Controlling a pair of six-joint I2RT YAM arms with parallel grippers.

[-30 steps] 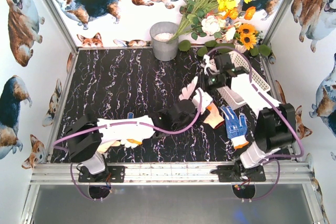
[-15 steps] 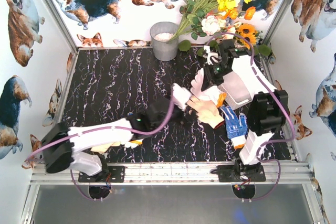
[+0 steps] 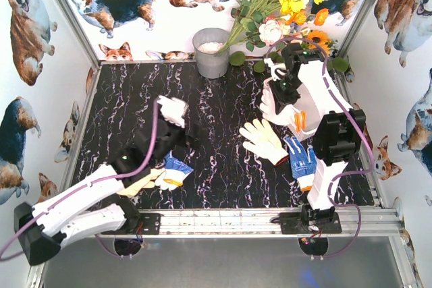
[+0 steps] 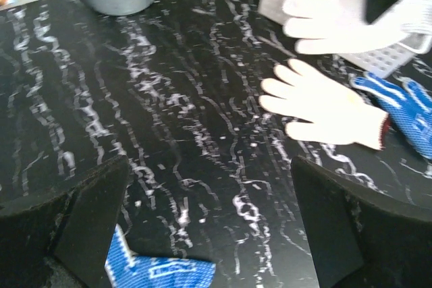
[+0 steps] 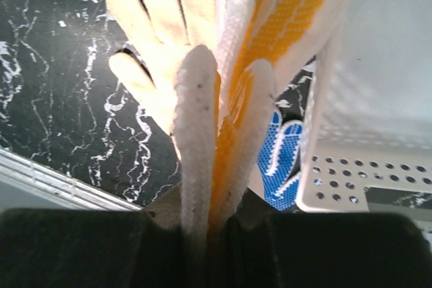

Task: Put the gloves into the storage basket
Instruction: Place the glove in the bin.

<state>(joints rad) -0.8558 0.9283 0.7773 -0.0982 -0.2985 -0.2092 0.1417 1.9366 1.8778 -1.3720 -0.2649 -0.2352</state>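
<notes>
Logged black, white-veined worktop point(image 3: 202, 99) under everything. Next in size, white storage basket point(image 5: 378, 99), perforated rim, immediately right of the right fingers point(image 3: 283, 89) in the wrist view; far ahead and to the right of the left fingers point(image 3: 170, 111). Grey bucket point(image 3: 211, 52) well ahead of the left fingers, at the back wall. Then the gloves. Yellow-and-white glove point(image 5: 283, 32) pinched in the right fingers, nearly closed on it, hanging from them just beside the basket's wall; cannot tell whether any part over the rim. Cream glove point(image 3: 263, 141) flat on the worktop, below the right fingers and ahead-right of the left ones, apart from both. Blue dotted glove point(image 3: 302, 156), orange cuff, just beside the cream one on its far side from the left fingers. Second blue glove point(image 4: 155, 268) on the worktop close under the left fingers, nearer the left-hand one. Left fingers spread fully wide, gripping nothing, above bare worktop.
</notes>
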